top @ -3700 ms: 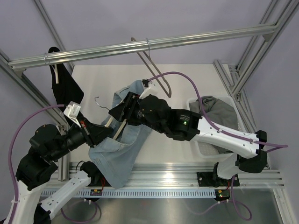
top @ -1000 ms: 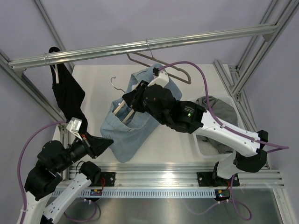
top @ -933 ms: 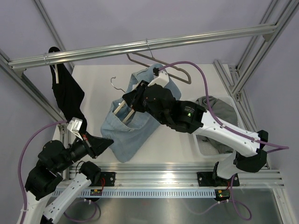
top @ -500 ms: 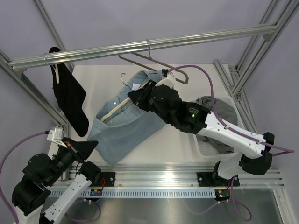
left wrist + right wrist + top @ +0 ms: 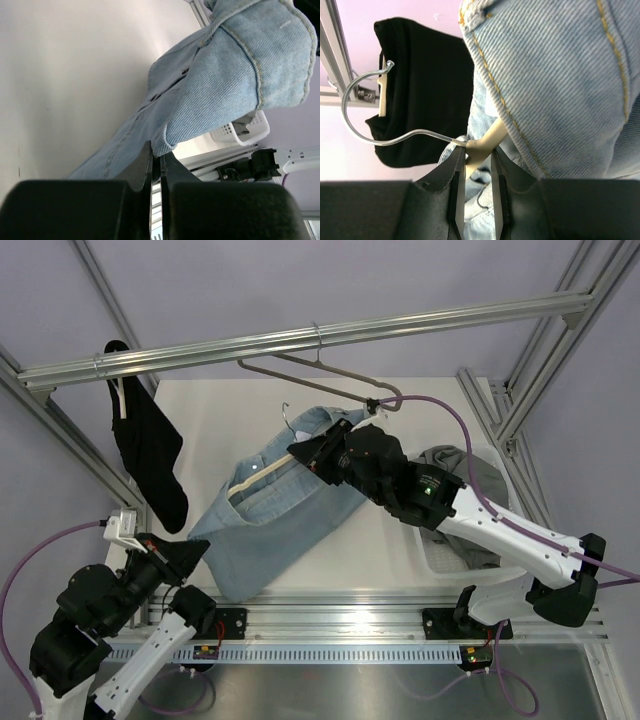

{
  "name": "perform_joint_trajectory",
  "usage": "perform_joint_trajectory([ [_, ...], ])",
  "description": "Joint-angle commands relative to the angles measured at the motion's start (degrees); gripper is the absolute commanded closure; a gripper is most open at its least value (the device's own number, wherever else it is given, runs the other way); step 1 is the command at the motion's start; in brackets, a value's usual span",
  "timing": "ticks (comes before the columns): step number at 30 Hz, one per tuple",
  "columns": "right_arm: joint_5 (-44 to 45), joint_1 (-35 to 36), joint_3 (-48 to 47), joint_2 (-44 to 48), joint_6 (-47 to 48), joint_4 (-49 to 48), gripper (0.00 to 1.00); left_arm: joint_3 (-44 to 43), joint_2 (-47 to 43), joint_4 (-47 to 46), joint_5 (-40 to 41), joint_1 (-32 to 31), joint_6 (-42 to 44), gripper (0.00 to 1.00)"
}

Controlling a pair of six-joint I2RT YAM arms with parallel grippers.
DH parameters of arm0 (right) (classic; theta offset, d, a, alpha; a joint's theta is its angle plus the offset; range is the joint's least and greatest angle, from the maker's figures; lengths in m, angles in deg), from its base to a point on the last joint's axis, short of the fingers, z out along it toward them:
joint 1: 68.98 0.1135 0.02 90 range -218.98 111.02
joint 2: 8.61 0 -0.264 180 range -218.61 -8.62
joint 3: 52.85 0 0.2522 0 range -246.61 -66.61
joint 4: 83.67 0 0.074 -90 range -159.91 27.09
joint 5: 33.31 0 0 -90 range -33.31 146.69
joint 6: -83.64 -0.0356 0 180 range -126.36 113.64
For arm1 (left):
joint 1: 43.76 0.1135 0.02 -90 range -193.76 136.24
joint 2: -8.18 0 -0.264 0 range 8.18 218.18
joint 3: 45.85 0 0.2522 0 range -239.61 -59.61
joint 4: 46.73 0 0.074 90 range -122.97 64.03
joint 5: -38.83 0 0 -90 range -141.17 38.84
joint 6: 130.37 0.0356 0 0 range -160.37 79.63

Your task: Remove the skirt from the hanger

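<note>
Top external shows a grey cloth heaped in the basket, the grey hanger bare on the rail. The right gripper clamps a cream hanger (the skirt draped on it); the left gripper, pressed together, pinches the skirt's edge.

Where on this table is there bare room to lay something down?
Bare table lies between the black garment and the skirt, and at the front between the skirt and basket. The middle is crowded by the skirt and the right arm.
</note>
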Motion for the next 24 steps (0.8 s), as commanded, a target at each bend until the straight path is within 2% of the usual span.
perform_joint_trajectory([
  [1,6.6,-5.2,0.6,6.1,-1.3,-4.9,1.0,-2.5,-0.2,7.0,10.8,0.1,-1.2,1.0],
  [6,0.8,-7.9,3.0,7.7,-4.1,-8.7,1.0,-1.9,2.2,6.9,9.6,0.1,-2.3,1.0],
  [11,-4.1,-8.0,1.4,6.4,-5.8,-11.2,1.0,2.0,1.9,-0.1,2.3,0.1,-0.8,1.0],
  [15,-5.6,-8.1,1.3,6.4,-7.6,-13.4,1.0,3.3,3.7,-0.8,0.2,0.1,0.2,1.0],
  [23,-8.6,-8.7,-2.9,3.3,-3.9,-12.2,1.0,6.1,3.6,-3.4,-3.8,0.1,1.7,1.0],
  [24,-10.1,-8.7,-4.5,2.0,-2.3,-11.1,1.0,5.7,3.9,-3.7,-3.8,0.1,1.9,0.89],
])
